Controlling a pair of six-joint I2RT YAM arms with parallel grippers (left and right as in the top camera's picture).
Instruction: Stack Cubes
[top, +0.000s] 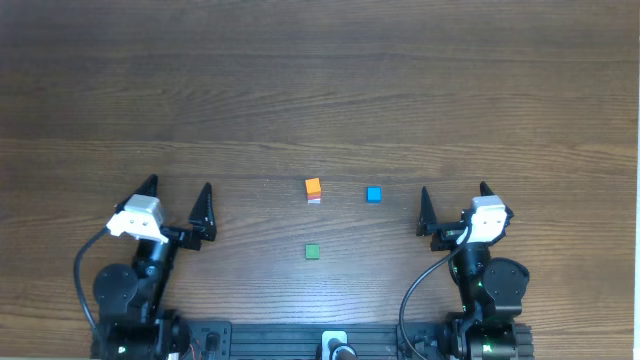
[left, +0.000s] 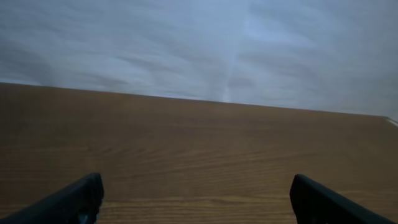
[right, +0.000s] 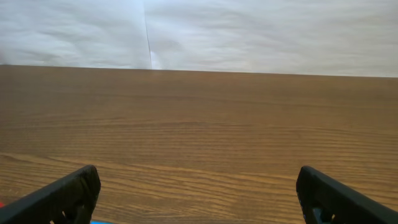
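Cubes sat mid-table, apart: orange cube (top: 313, 186), maybe atop a reddish one, blue cube (top: 374, 194) to its right, green cube (top: 312, 252) nearer. Your left gripper (top: 179, 185) and right gripper (top: 454, 188) gaped wide, empty; stacking mostly remained.

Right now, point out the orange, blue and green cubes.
orange cube (top: 313, 186), top view, its top face.
blue cube (top: 374, 194), top view, its top face.
green cube (top: 312, 252), top view, its top face.

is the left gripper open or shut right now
Open. The left gripper has its two fingers spread wide apart, with only bare table between them and no cube held.
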